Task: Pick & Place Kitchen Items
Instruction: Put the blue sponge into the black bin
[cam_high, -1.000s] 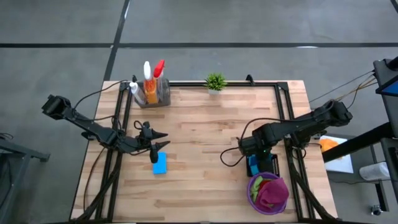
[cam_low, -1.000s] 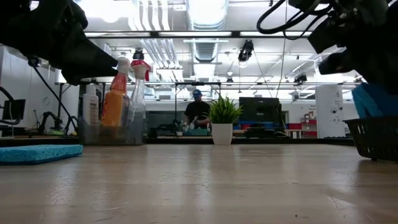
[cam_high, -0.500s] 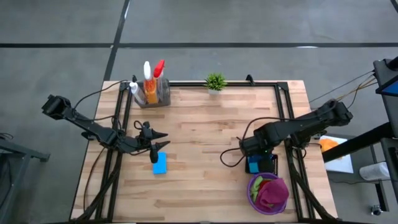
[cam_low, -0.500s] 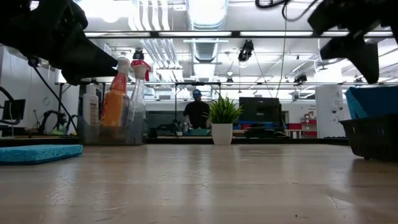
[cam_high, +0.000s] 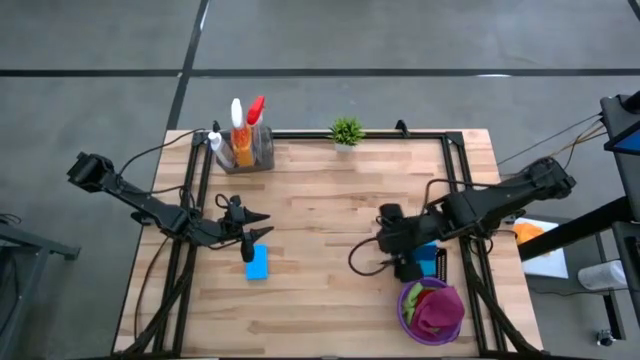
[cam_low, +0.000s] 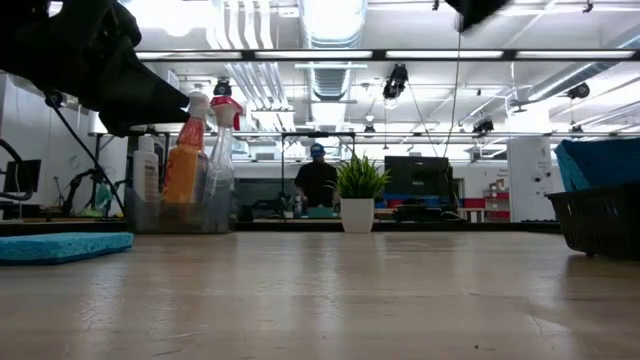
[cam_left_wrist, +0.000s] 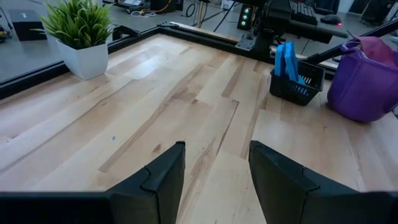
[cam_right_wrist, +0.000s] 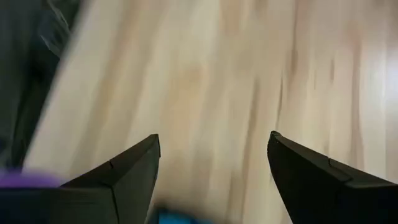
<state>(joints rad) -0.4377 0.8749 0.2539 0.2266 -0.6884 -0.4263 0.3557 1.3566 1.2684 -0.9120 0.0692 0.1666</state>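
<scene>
1. Wide-spread fingers are seen on the right gripper (cam_right_wrist: 211, 177), with bare wood between them and nothing held; in the high view it (cam_high: 392, 243) hangs over the table (cam_high: 330, 200) just beside the small black basket (cam_high: 432, 262).
2. Blue sponges (cam_left_wrist: 285, 60) are stood on edge inside that basket, seen from the left wrist.
3. Partly parted fingers are shown on the left gripper (cam_left_wrist: 214, 171), empty, hovering over the table's left side.
4. One blue sponge (cam_high: 257, 263) is laid flat on the wood just beside the left gripper (cam_high: 250, 238).
5. Cloths (cam_high: 432, 310), magenta and green, are piled in the purple bowl (cam_high: 406, 300) near the basket.
6. Spray bottles (cam_high: 245, 135) are stood together in a clear holder at the far left corner, with the potted plant (cam_high: 346, 131) at the far edge.
7. Only a dark scrap at the upper edge of the low view can be made out of the right arm, and the basket (cam_low: 605, 215) is cut off at that picture's edge.
8. Motion blur is spread across the right wrist view, so only a sliver of blue and purple can be made out at its edge.
</scene>
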